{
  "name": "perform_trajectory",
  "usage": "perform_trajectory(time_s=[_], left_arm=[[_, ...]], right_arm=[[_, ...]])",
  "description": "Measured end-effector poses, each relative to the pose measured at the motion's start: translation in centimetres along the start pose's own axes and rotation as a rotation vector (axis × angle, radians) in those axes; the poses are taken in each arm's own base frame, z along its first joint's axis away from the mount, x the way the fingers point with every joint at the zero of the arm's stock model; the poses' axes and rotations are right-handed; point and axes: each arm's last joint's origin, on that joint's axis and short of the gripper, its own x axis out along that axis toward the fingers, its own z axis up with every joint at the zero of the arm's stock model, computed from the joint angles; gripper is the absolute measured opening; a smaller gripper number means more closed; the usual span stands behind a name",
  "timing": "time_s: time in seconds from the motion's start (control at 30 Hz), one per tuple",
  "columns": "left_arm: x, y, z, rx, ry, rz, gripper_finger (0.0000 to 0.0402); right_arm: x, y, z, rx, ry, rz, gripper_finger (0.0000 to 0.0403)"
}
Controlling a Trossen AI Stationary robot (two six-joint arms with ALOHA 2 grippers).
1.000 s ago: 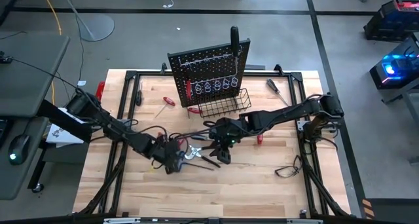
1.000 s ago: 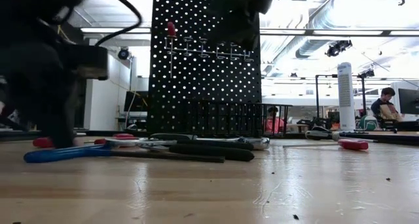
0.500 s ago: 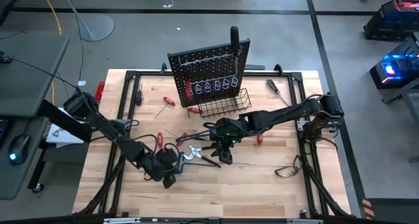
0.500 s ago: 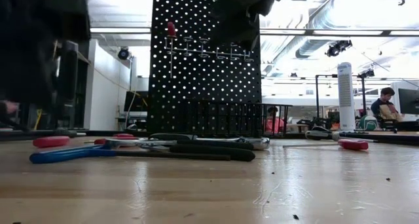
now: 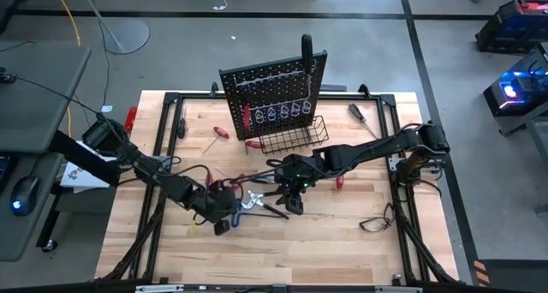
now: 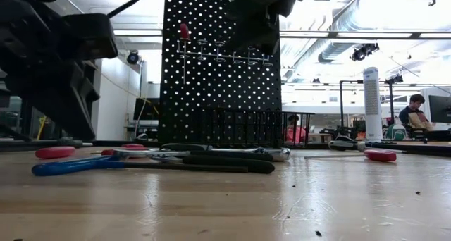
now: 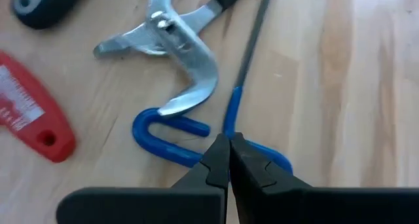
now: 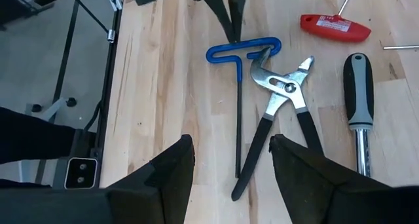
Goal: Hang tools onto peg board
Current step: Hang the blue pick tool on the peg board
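Overhead view of the pale wooden surface (image 5: 342, 233), with the black upright perforated peg board (image 5: 272, 92) standing at its far edge; one red-handled screwdriver (image 5: 247, 117) hangs on the board's left part, beside a row of metal rings (image 5: 282, 114), and a black wire basket (image 5: 295, 134) projects from its base. The left pincer (image 7: 228, 160) is fully closed, its two dark fingertips pressed together and holding nothing; it points down at the blue T-shaped hex key (image 7: 196, 135), with the tips just over the looped blue handle, though actual contact cannot be judged from the wrist view. The hex key lies flat on the surface in the cluster of tools in front of the peg board, its thin dark shaft (image 8: 238, 112) alongside the silver slip-joint pliers with black grips (image 8: 278, 119), whose jaw overlaps the blue handle. A black-and-grey-handled screwdriver (image 8: 357, 99) and a flat red-handled hex key (image 8: 335, 26) lie just beside the pliers. The right pincer (image 8: 229, 165) hovers over the same cluster from the opposite side, its fingers partly open and empty. Further red-handled tools (image 5: 221, 132) lie apart near the left foot of the board, and a dark-handled tool (image 5: 356, 113) lies to the board's right.
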Motion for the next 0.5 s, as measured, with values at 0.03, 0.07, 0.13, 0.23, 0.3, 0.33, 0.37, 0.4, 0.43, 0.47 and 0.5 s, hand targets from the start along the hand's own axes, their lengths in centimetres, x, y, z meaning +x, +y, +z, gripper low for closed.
perform_trajectory(time_s=[0.03,0.07,0.13,0.23,0.3,0.33,0.37,0.4,0.43,0.47,0.5], left_arm=[[0.1,0.0,-0.1,0.007,-0.005,-0.006,0.0000],[0.1,0.2,-0.2,0.014,-0.004,-0.009,0.0000],[0.3,0.5,-0.5,0.015,0.003,-0.018,0.0000],[0.5,1.0,-1.2,0.020,0.023,-0.004,0.0000],[0.6,1.3,-1.6,0.024,0.031,0.003,0.0000],[0.6,1.5,-1.7,0.022,0.026,-0.001,0.0000],[0.7,1.5,-1.9,0.019,0.018,-0.006,0.0000],[0.8,1.6,-2.0,0.014,0.010,-0.014,0.0000],[0.8,1.7,-2.1,0.012,0.005,-0.018,0.0000],[0.8,1.8,-2.2,0.006,0.001,-0.020,0.0000],[0.8,1.8,-2.2,0.003,0.000,-0.020,0.0000]], right_arm=[[0.0,0.0,0.0,0.002,0.000,-0.001,0.0193],[0.0,0.0,0.0,0.001,-0.002,-0.005,0.0193],[0.0,0.0,0.0,0.002,-0.005,-0.013,0.0193],[0.0,0.0,0.0,0.010,-0.009,-0.017,0.0193],[0.0,0.0,0.1,0.016,-0.013,-0.018,0.0193],[0.0,0.0,0.1,0.016,-0.013,-0.019,0.0193],[0.0,0.0,0.1,0.017,-0.013,-0.020,0.0193],[0.0,0.0,0.1,0.022,-0.013,-0.019,0.0193],[0.0,0.0,0.1,0.025,-0.014,-0.019,0.0193],[0.0,0.0,0.1,0.028,-0.014,-0.019,0.0193],[0.0,0.0,0.1,0.031,-0.013,-0.020,0.0193]])
